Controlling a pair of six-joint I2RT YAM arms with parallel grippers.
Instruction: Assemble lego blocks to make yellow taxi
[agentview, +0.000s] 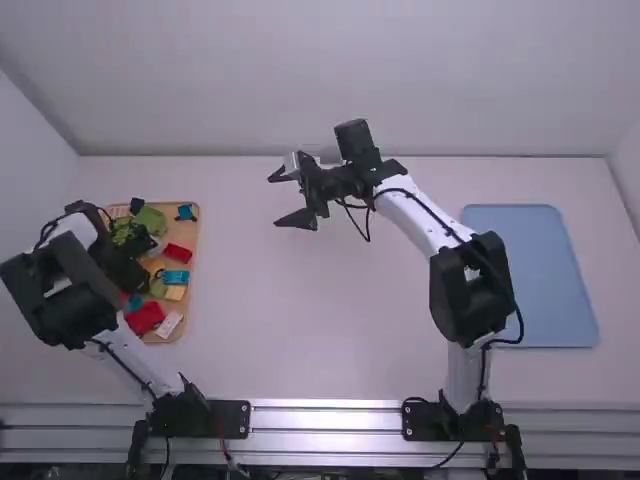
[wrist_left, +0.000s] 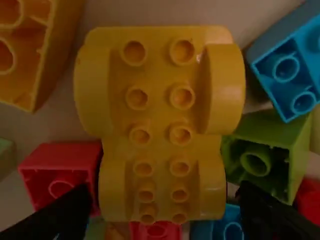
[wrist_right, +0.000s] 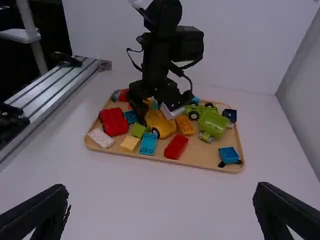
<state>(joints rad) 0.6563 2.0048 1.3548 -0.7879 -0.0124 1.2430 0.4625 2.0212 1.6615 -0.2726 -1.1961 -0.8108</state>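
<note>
At the bench's (agentview: 330, 330) nine o'clock, the released left gripper (wrist_left: 165, 194) could snag a red brick (wrist_left: 65, 157) crowding the yellow base (wrist_left: 160, 115). The right gripper (wrist_right: 161, 194) gapes empty.

Wooden tray (wrist_right: 200, 164): one
Blue mat (agentview: 535, 275): one, right of the tray
Blue blocks (wrist_right: 148, 143): at least three, on the tray
Red blocks (wrist_right: 176, 146): at least two, on it
Pale pink block (wrist_right: 100, 137): one, on it
Green vehicle (wrist_right: 213, 123): one, on it
Yellow studded body (wrist_left: 160, 120): one, on it

Left gripper (agentview: 138, 238) low, aimed down, fingers (wrist_left: 75, 211) spread. Right arm (agentview: 412, 212) extended, angled inward; right gripper (agentview: 279, 199) raised, fingers wide apart.
</note>
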